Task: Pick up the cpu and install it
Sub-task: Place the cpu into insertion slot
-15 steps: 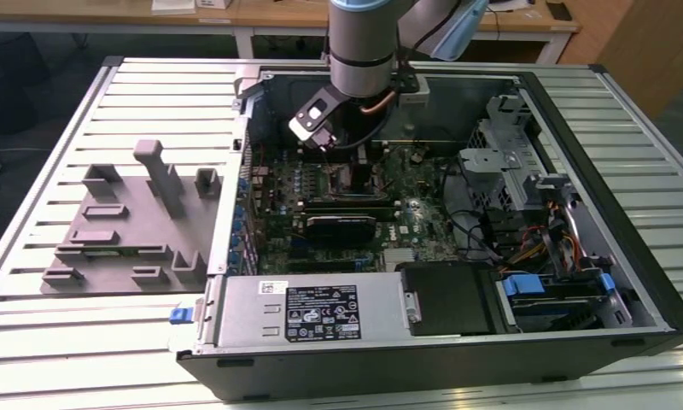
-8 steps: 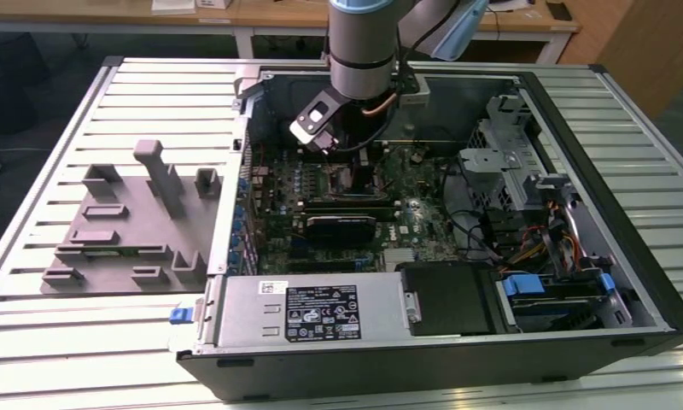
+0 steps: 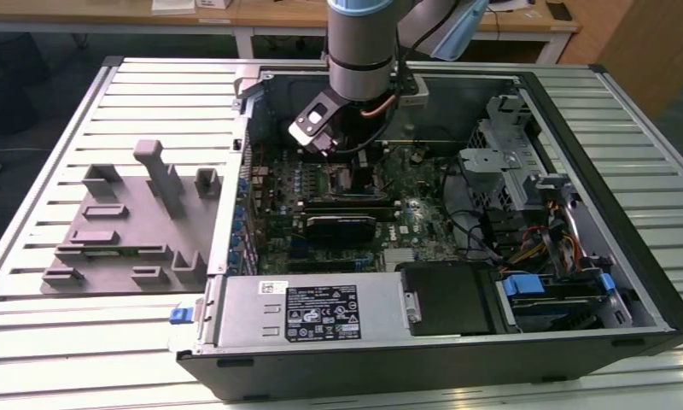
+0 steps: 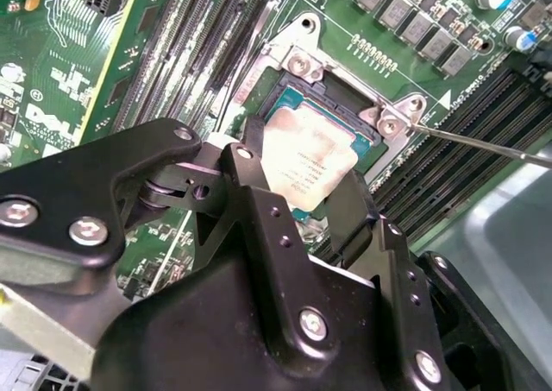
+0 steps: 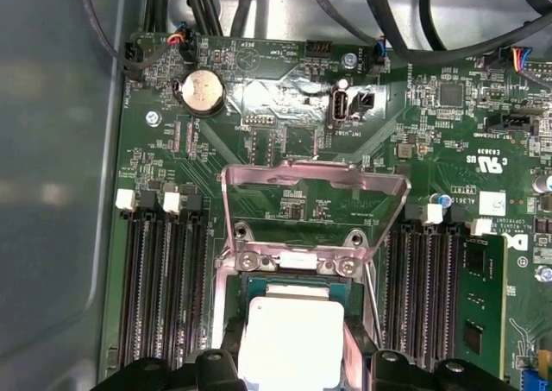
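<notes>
The cpu [image 4: 309,156], a small square chip with a silvery top and a teal rim, hangs at the open motherboard socket [image 4: 338,97]. My gripper [image 4: 302,173] is shut on it, one black finger on each of two opposite edges. In the first wrist view the cpu [image 5: 291,339] lies just below the socket's raised metal load plate [image 5: 315,182], between the black fingertips [image 5: 222,367]. In the exterior view my gripper [image 3: 351,155] reaches down into the open computer case [image 3: 615,256], over the middle of the green board.
Black memory slots [image 5: 159,287] run along both sides of the socket. A thin metal lever [image 4: 483,142] sticks out beside it. Cables and drive cages [image 3: 524,196] fill the exterior view's right of the case. A grey fixture tray [image 3: 125,231] lies outside it on the slatted table.
</notes>
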`<state>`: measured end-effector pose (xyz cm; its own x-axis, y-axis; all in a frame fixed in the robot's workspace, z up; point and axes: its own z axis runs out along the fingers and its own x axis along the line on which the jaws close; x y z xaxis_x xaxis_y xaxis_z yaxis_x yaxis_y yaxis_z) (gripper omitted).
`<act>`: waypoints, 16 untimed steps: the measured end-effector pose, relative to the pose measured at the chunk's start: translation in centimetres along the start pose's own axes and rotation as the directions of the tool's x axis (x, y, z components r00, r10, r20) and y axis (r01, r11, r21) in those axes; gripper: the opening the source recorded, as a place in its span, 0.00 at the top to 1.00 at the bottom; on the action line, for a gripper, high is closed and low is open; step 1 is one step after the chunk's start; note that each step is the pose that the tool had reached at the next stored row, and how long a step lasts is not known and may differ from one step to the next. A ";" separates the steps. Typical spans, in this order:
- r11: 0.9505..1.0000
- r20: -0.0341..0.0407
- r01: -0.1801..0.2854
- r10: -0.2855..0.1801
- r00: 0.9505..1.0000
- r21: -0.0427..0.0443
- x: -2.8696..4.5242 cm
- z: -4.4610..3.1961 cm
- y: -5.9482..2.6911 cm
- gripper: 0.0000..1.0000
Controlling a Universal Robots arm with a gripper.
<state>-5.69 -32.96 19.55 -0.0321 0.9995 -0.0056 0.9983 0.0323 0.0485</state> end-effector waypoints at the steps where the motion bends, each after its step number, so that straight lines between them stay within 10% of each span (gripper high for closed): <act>1: 1.000 0.000 0.001 -0.001 1.000 0.000 0.00 0.04 0.00 0.47; 16: 1.000 -0.003 0.006 -0.006 1.000 0.000 0.00 0.25 -0.02 0.47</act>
<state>-5.70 -32.97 19.30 -0.0379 0.9993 -0.0028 0.9981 0.0380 0.0483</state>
